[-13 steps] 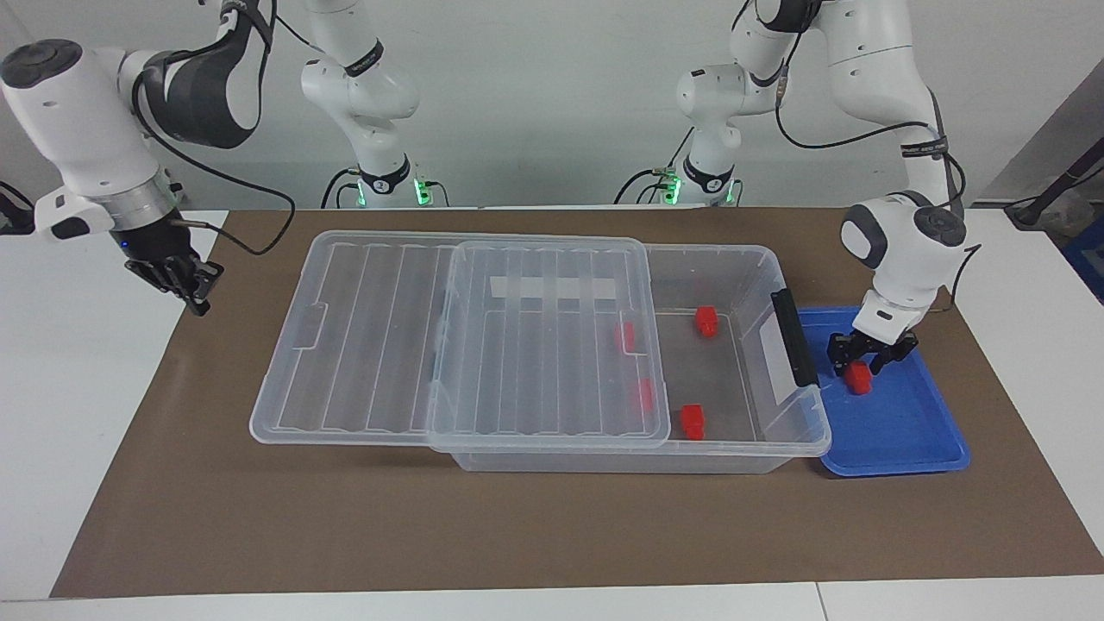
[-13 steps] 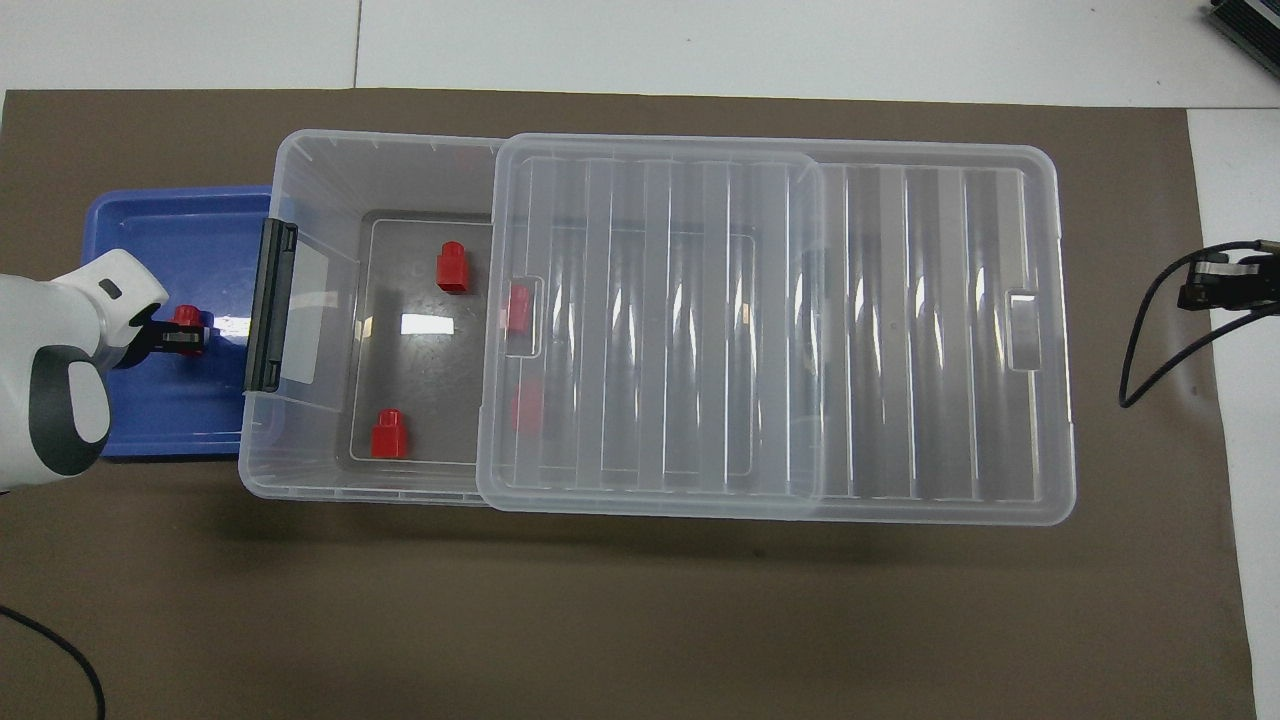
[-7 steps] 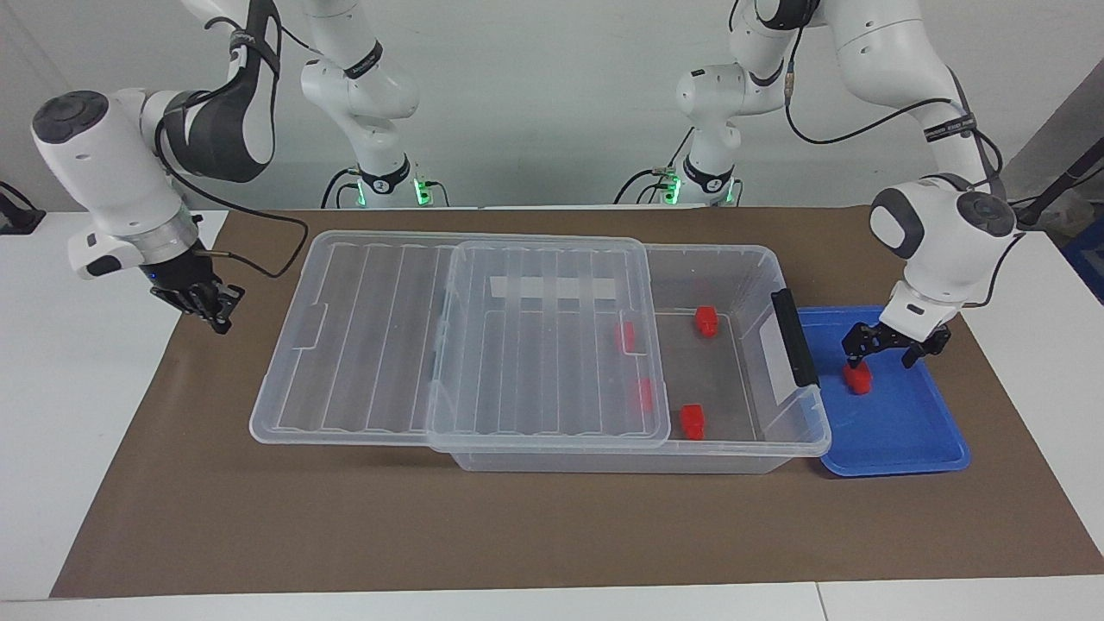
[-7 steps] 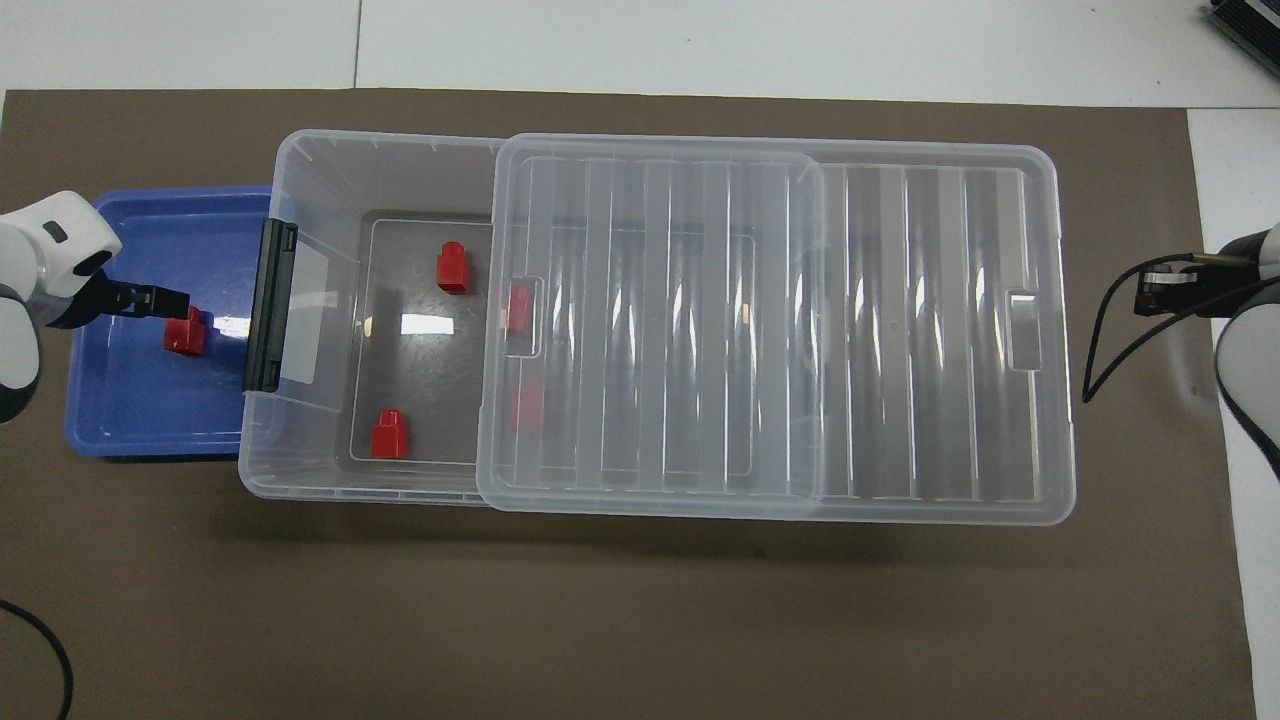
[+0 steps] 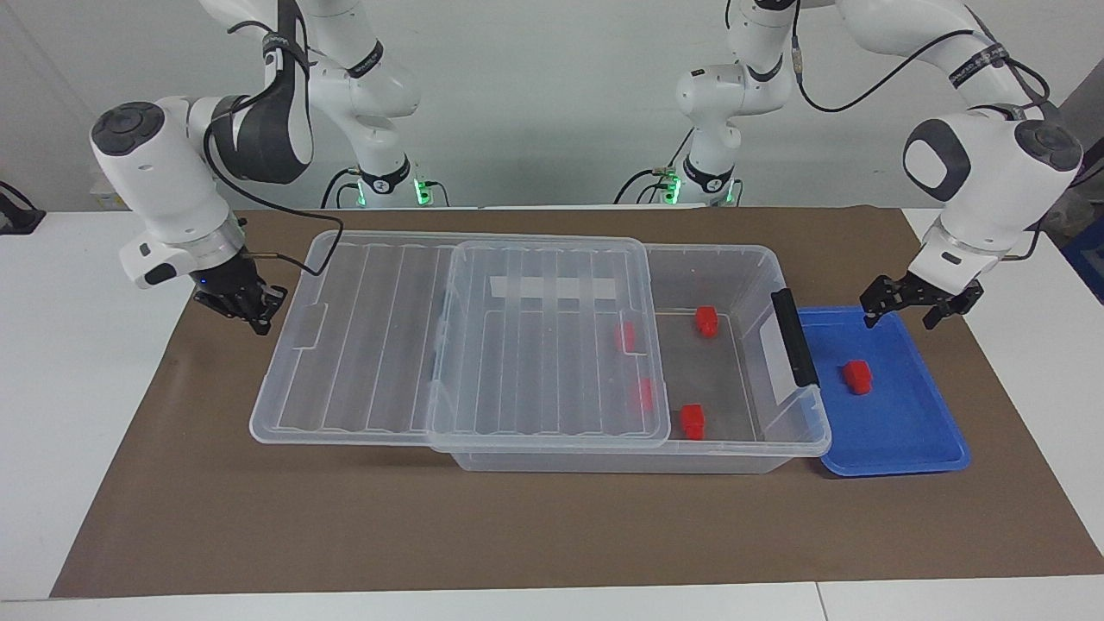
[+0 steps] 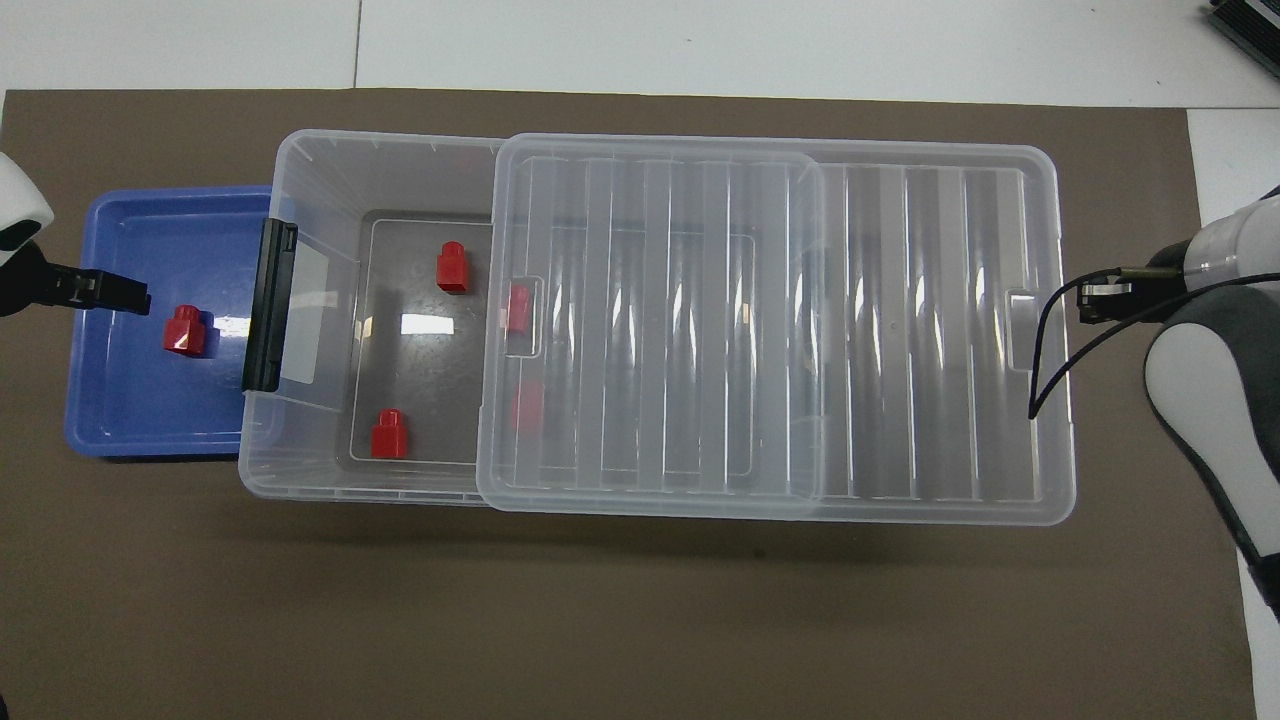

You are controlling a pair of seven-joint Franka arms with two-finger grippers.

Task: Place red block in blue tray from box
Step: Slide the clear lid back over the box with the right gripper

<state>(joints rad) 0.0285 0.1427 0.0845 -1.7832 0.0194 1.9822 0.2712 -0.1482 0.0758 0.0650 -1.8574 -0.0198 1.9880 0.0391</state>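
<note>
Item: red block (image 5: 856,376) resting loose in blue tray (image 5: 897,431) beside box (image 5: 733,259); left hand (image 5: 914,304) empty, spread wide above tray rim; right hand (image 5: 250,309) shut, empty, by lid (image 5: 552,345); risk: lid shove jolting box against tray.

We see two red blocks (image 5: 642,393) only dimly through the lid (image 5: 548,343), and the overhead view shows the left claw (image 6: 100,290).
</note>
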